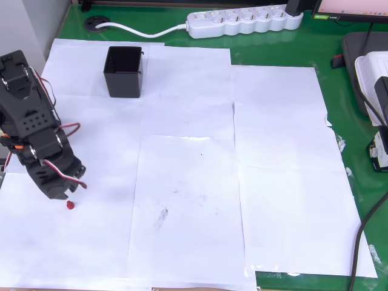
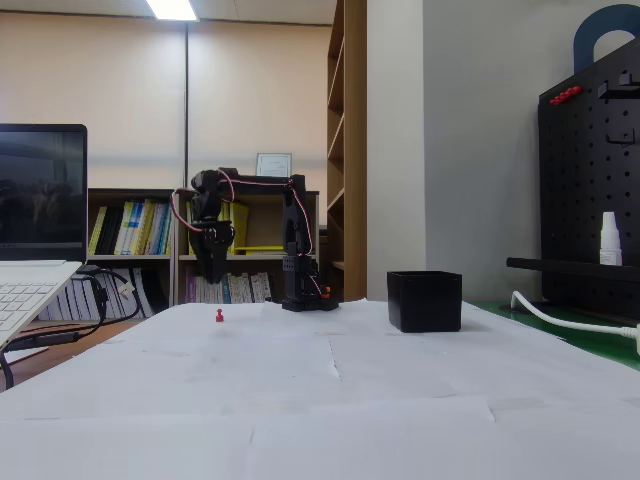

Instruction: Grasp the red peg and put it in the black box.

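The red peg (image 1: 71, 205) (image 2: 219, 316) stands on the white paper at the left of the overhead view, free and untouched. My gripper (image 1: 62, 193) (image 2: 213, 276) points down, its tip a little above the peg and just to one side of it. The frames do not show whether its jaws are open or shut, and nothing is seen held in them. The black box (image 1: 124, 71) (image 2: 425, 300) stands upright on the paper, well away from the peg, at the upper left of the overhead view and on the right in the fixed view.
White paper sheets (image 1: 194, 182) cover the green table. A white power strip (image 1: 245, 20) and its cable lie along the far edge. Devices and cables (image 1: 370, 91) crowd the right edge. A laptop (image 2: 35, 250) sits at the left of the fixed view.
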{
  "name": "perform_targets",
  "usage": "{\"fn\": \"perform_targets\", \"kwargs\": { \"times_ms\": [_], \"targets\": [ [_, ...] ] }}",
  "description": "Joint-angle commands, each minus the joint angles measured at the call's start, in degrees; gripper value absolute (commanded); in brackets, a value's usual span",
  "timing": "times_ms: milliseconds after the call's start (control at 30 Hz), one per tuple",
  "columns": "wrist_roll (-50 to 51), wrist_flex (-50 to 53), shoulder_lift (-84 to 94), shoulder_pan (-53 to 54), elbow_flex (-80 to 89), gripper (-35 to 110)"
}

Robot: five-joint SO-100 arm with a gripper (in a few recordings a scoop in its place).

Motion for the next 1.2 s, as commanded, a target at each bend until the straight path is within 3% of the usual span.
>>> {"fn": "perform_targets", "kwargs": {
  "times_ms": [0,133,300,467,567,667,967,1167],
  "targets": [
    [0.18,2.20,-4.22,0.18,5.01,0],
    [0.79,-0.26,-5.36,-0.70,2.29,0],
    [0.97,-16.00,-13.27,-1.58,-15.21,0],
    [0.18,-22.06,-23.82,-1.67,-29.00,0],
    [1.58,-22.76,-29.44,-2.20,-34.19,1],
    [0.09,-22.24,-32.43,-2.46,-37.18,13],
    [-0.79,-22.50,-36.83,-1.85,-42.19,17],
    [-1.05,-28.48,-36.04,-1.23,-46.41,21]
  ]
}}
